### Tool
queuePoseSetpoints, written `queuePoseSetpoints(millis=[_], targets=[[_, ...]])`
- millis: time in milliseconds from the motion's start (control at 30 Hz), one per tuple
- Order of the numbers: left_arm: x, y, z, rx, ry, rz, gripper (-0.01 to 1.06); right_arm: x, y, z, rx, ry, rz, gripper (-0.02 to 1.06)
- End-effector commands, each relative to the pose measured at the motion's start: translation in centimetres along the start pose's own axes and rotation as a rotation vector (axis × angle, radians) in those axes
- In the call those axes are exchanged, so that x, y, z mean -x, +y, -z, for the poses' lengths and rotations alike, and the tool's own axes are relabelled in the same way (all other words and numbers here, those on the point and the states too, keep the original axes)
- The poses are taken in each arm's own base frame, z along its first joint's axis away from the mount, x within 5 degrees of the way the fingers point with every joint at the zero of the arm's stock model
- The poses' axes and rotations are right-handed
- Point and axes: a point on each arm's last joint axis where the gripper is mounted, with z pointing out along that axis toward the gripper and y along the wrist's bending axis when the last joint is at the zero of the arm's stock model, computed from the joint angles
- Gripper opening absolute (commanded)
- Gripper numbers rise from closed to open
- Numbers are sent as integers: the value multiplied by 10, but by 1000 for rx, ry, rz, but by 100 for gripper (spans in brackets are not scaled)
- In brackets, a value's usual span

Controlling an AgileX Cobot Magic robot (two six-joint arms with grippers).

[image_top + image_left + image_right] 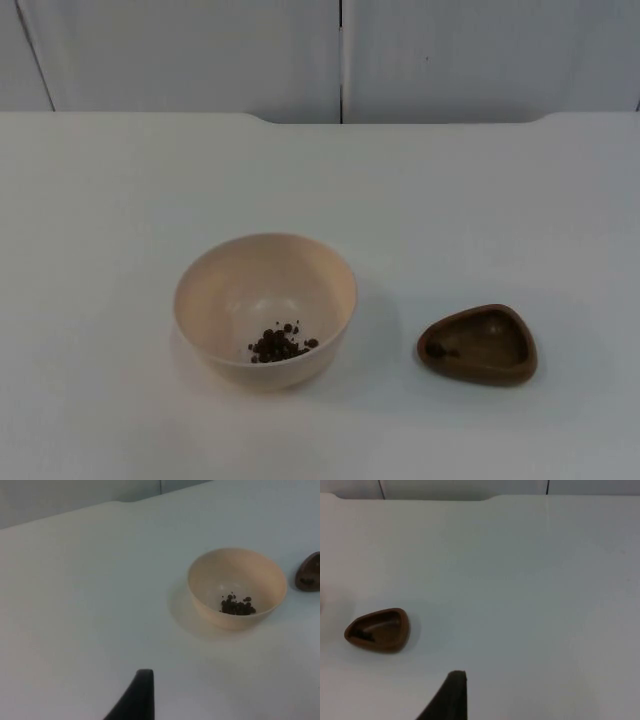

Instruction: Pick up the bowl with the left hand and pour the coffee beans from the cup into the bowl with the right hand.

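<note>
You have the beige bowl (265, 308) at lower centre of the top view, coffee beans (279, 344) already in its bottom, and the brown cup (478, 345) to its lower right, nearly emptied. Both arms wait back from them; I cannot tell how either arm's jaws stand. Approach the bowl's rim squarely and keep it level. The white table (120, 200) ends at a grey partition wall (200, 50).
</note>
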Motion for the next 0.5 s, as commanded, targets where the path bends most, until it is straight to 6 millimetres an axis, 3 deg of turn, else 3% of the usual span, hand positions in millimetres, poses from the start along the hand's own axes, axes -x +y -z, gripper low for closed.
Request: queuePoseSetpoints(millis=[0,467], targets=[[-1,1,-1,4,3,1,105,0,0,0,-6,-6,-5,105],[-2,-1,0,191,4,100,105,0,0,0,-6,-6,-5,105]])
